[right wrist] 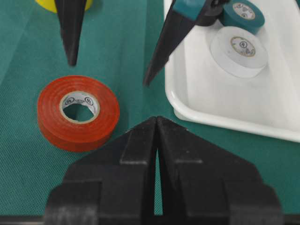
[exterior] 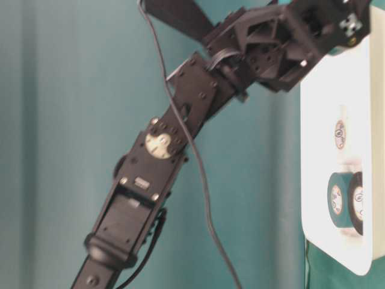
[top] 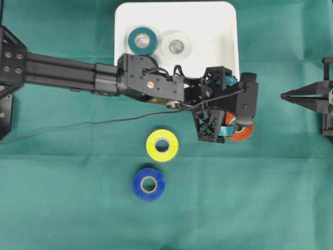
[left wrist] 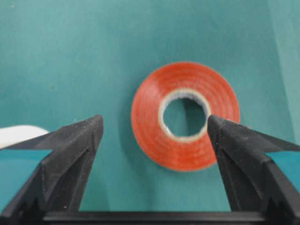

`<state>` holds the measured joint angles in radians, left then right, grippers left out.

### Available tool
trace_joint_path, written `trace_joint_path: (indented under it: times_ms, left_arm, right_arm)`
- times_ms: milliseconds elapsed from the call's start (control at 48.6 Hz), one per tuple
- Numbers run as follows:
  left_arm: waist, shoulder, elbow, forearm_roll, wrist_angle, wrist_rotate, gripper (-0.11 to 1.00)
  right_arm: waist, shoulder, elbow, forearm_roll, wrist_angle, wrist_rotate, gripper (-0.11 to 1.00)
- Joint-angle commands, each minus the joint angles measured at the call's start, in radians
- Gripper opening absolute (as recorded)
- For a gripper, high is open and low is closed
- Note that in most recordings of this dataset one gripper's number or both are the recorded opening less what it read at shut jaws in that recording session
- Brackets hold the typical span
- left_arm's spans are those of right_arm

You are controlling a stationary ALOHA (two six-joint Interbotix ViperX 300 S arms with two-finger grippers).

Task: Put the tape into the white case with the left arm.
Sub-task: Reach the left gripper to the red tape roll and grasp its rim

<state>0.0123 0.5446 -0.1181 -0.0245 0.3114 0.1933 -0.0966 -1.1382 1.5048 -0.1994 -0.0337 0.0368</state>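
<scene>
Green cloth [top: 62, 198] covers the whole work surface; on it we list, by size, as follows. Item one: our left arm [top: 73, 73], stretched across from the left edge of the overhead view, its thin black cable [top: 78, 126] trailing over the cloth. Item two: the white case [top: 218, 31], at the top centre, already holding a teal roll [top: 142, 40] and a white roll [top: 176, 46], which we take as earlier deliveries. Item three: our left gripper [right wrist: 110, 72], fingers spread wide and gripping nothing, poised above the cloth beside the case's near corner; in the wrist view the red tape [left wrist: 185, 115] lies flat between and just beyond the fingertips, so we judge this a lining-up for the next pick. Item four: our right gripper [top: 291, 96], parked at the right edge with its prongs pressed together, empty, presumably kept clear of the work. Items five and six: a yellow roll [top: 162, 145] and a blue roll [top: 149, 183], flat on the cloth, well apart from the case, awaiting their turn.
</scene>
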Motion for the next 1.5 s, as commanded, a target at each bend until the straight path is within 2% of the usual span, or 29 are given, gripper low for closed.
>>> trace_joint_path:
  times_ms: [0,576,947,1008,1132,1481]
  left_arm:
    - [0.008,0.002,-0.046,0.000,-0.009,0.000,0.90]
    - [0.025,0.087,-0.089,0.000,-0.009,0.000,0.86]
    - [0.021,0.094,-0.089,0.000,-0.006,0.000,0.62]
    - [0.020,0.094,-0.091,0.000,-0.005,-0.002,0.54]
    - [0.017,0.094,-0.089,0.000,-0.003,0.000,0.25]
    - [0.000,0.066,-0.089,0.000,-0.003,0.000,0.25]
  right_arm:
    - [-0.003,0.006,-0.009,-0.003,-0.012,0.000,-0.09]
    - [-0.003,0.006,-0.009,-0.003,-0.012,0.002,-0.09]
    - [-0.003,0.006,-0.009,-0.003,-0.012,0.002,-0.09]
    - [-0.003,0.006,-0.006,-0.003,-0.012,0.002,-0.09]
    - [-0.003,0.006,-0.009,-0.003,-0.012,0.002,-0.09]
    - [-0.003,0.006,-0.006,-0.003,-0.012,0.002,-0.09]
